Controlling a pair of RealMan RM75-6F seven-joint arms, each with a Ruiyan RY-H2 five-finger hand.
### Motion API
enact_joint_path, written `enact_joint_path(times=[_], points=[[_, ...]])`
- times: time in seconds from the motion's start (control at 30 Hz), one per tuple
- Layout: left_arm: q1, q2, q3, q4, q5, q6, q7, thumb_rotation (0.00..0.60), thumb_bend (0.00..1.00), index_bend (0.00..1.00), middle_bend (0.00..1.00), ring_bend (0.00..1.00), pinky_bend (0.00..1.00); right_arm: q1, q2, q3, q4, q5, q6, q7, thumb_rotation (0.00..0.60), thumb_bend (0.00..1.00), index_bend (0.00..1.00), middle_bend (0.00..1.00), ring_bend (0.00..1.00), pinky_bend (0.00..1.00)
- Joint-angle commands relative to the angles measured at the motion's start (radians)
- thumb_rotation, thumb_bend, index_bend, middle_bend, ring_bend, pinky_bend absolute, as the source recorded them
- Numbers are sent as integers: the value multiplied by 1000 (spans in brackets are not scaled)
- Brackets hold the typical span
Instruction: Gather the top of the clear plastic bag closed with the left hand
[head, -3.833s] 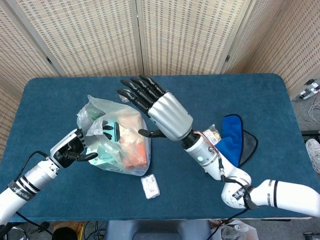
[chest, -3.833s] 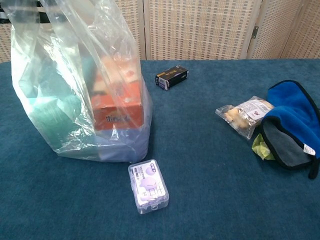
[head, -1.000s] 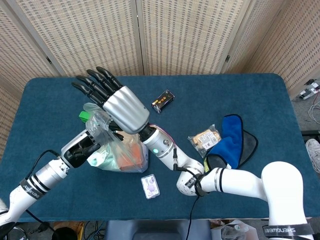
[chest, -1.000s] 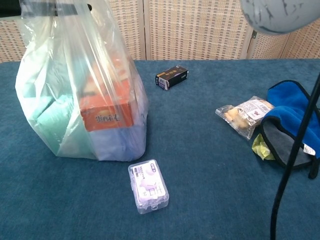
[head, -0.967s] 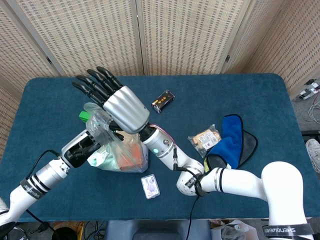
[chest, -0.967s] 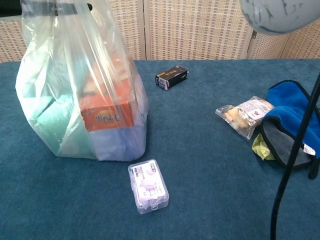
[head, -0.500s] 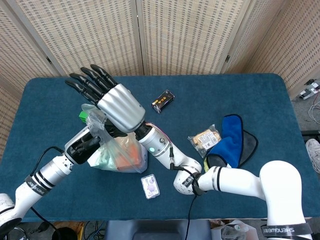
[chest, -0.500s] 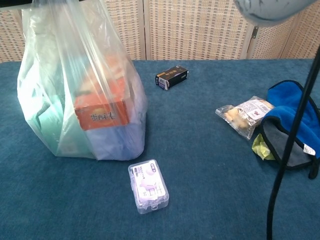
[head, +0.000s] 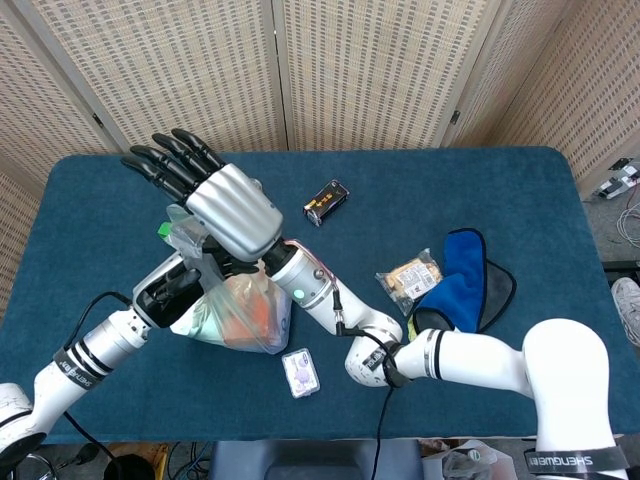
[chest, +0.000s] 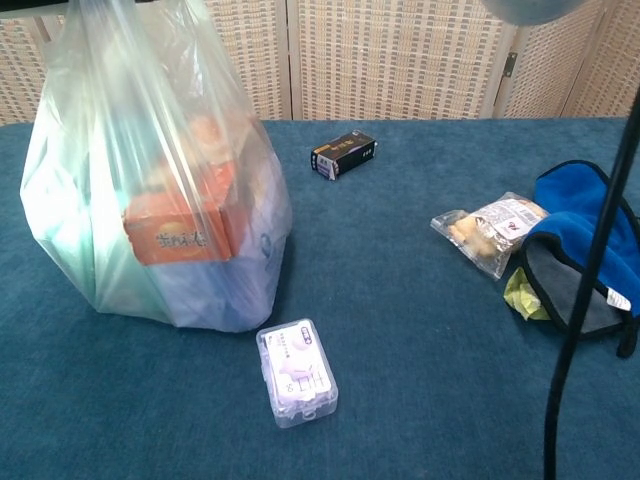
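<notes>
At the left of the head view the left hand (head: 170, 287) has risen and crept inward over the last second, its dark fingers closed on the bunched film at the mouth of the clear plastic bag (head: 235, 315), which sits left of centre on the blue table (head: 520, 190). The chest view shows what that pull has done: the bag (chest: 150, 190) now stands taller and narrower at the left of the frame, its walls drawn up out of the top edge, and the orange box (chest: 175, 235) inside has slid leftward and tipped. That suggests the gathering is well under way, though the neck itself is out of the chest view and half hidden in the head view, so whether it is fully closed cannot be told. Just right of the left hand, the right hand (head: 225, 210) has drifted further to the upper left and hovers over the bag with fingers spread, holding nothing. Lower centre, the small clear case (chest: 297, 372) lies just beside the bag, unmoved.
</notes>
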Motion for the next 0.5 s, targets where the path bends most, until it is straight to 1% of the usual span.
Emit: enact_joint_path(times=[0.03, 0.1, 0.3, 0.5], points=[[-3, 0, 3, 5, 11, 3, -16, 413, 137, 148, 223, 217, 173, 3, 21, 8, -16, 31, -44, 41, 600, 369, 0, 83, 0, 64], [-4, 1, 5, 8, 17, 5, -22, 408, 137, 147, 227, 221, 173, 4, 31, 10, -24, 44, -62, 58, 600, 356, 0, 82, 0, 64], [-8, 6, 10, 8, 24, 9, -28, 366, 137, 144, 227, 221, 173, 2, 54, 10, -54, 60, -86, 83, 600, 350, 0, 83, 0, 64], [-11, 9, 13, 6, 24, 11, -28, 365, 137, 122, 227, 221, 173, 3, 92, 5, -94, 66, -122, 95, 600, 267, 0, 65, 0, 59]])
